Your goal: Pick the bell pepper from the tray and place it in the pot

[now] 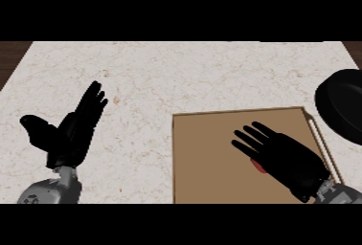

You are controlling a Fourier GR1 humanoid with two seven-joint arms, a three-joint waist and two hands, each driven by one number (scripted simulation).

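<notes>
Right hand [286,160] hovers over tray [212,158], fingers spread wide, holding nothing. Sliver of red under its palm, probably pepper [259,166], mostly hidden, lying on tray. Pot [341,107] sits just right of tray, at desk [176,76] edge. Left hand [67,131] rests open, left of tray. Best approach: lower straight, curl fingers round pepper before lifting toward pot.

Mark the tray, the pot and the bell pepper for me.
tray [209,158], head view, bare brown floor left of the right hand.
pot [339,107], head view, black body at the right edge.
bell pepper [259,166], head view, red sliver showing under the right hand [286,160].
</notes>
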